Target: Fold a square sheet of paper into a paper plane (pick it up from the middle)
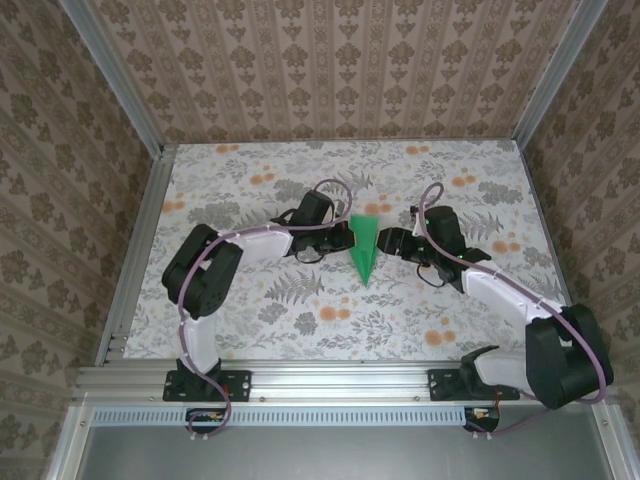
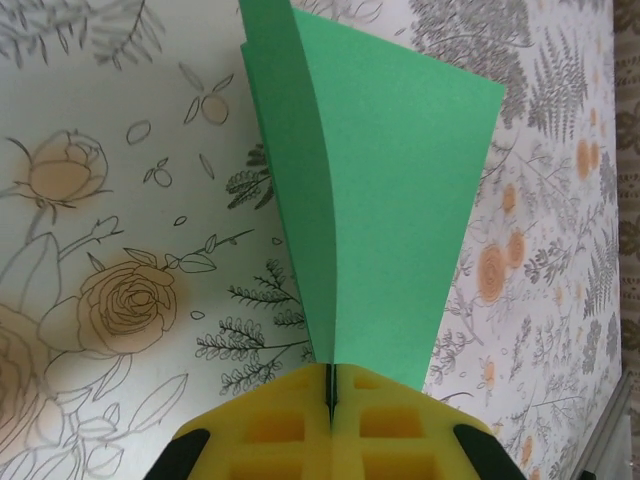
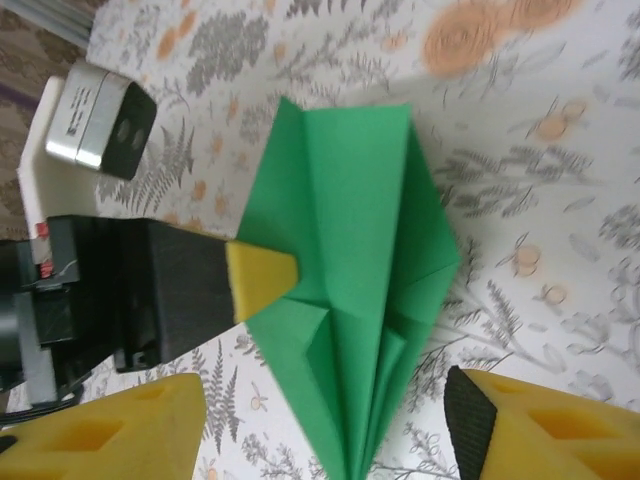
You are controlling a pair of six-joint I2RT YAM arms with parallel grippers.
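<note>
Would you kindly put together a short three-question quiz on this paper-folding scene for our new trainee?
1. True or false: the left end effector is shut on the paper plane.
2. The right end effector is: A open; B shut on the plane; C shut on a pen.
3. What colour is the plane?
Key: 1 true; 2 A; 3 green.

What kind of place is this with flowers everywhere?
Probably a robot test booth, not a home: two robot arms bolted to a metal rail, a metal frame around wallpapered walls, and a flowered tabletop.
</note>
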